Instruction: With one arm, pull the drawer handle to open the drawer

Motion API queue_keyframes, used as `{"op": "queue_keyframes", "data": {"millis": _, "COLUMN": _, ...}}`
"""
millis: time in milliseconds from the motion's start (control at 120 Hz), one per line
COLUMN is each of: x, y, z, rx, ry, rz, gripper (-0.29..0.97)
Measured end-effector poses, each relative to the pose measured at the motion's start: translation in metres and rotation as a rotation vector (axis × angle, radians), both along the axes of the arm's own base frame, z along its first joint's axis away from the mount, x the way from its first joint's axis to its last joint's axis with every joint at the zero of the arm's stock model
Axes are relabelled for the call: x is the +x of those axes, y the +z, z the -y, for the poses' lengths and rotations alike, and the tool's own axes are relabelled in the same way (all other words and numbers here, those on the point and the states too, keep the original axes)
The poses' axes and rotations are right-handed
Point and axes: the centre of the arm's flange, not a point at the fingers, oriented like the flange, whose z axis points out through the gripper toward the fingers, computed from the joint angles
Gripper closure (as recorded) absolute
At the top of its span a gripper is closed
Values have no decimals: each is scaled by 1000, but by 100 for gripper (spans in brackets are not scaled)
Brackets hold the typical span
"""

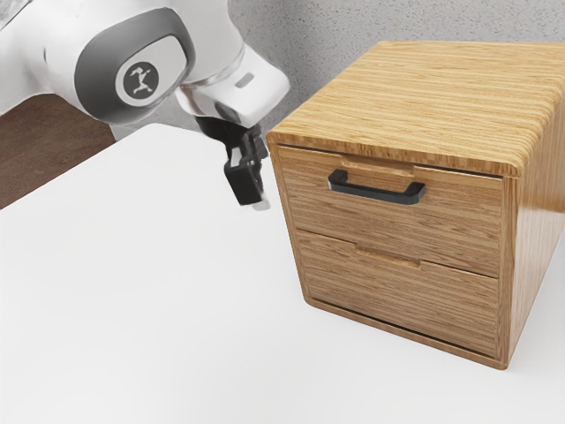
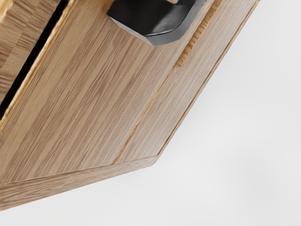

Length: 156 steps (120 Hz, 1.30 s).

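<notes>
One gripper (image 1: 255, 200) is seen short of the handle (image 1: 377, 187).
Hung beside the cabinet (image 1: 441, 88) corner, its released or clenched state cannot be told; it is best brought level with the bar and centred on it. The handle is mounted on the top drawer (image 1: 441, 225), long axis horizontal, facing outward.

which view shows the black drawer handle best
The exterior view: the whole handle shows there, both ends on the top drawer front. The wrist view catches one end of it, cut off at the picture's edge.
</notes>
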Motion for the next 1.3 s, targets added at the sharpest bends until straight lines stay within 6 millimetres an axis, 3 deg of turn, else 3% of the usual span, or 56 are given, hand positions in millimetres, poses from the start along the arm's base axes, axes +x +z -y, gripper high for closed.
{"op": "queue_keyframes", "data": {"millis": 83, "x": 9, "y": -6, "z": 6, "rx": 53, "ry": -138, "rz": 84, "gripper": 0}}
{"op": "queue_keyframes", "data": {"millis": 175, "x": 11, "y": 1, "z": 14, "rx": 97, "ry": -262, "rz": 156, "gripper": 0}}
{"op": "queue_keyframes", "data": {"millis": 367, "x": 1, "y": 1, "z": 54, "rx": 162, "ry": -494, "rz": 209, "gripper": 0}}
{"op": "queue_keyframes", "data": {"millis": 775, "x": 1, "y": 12, "z": 50, "rx": 244, "ry": -663, "rz": 246, "gripper": 3}}
{"op": "queue_keyframes", "data": {"millis": 858, "x": -24, "y": 19, "z": 51, "rx": 265, "ry": -686, "rz": 255, "gripper": 12}}
{"op": "queue_keyframes", "data": {"millis": 967, "x": -45, "y": 18, "z": 102, "rx": 285, "ry": -787, "rz": 269, "gripper": 22}}
{"op": "queue_keyframes", "data": {"millis": 1025, "x": -39, "y": 20, "z": 132, "rx": 277, "ry": -834, "rz": 278, "gripper": 25}}
{"op": "queue_keyframes", "data": {"millis": 1108, "x": -27, "y": 15, "z": 150, "rx": 268, "ry": -853, "rz": 263, "gripper": 29}}
{"op": "queue_keyframes", "data": {"millis": 1200, "x": -11, "y": -1, "z": 145, "rx": 262, "ry": -829, "rz": 222, "gripper": 30}}
{"op": "queue_keyframes", "data": {"millis": 1300, "x": -11, "y": 0, "z": 124, "rx": 277, "ry": -772, "rz": 211, "gripper": 32}}
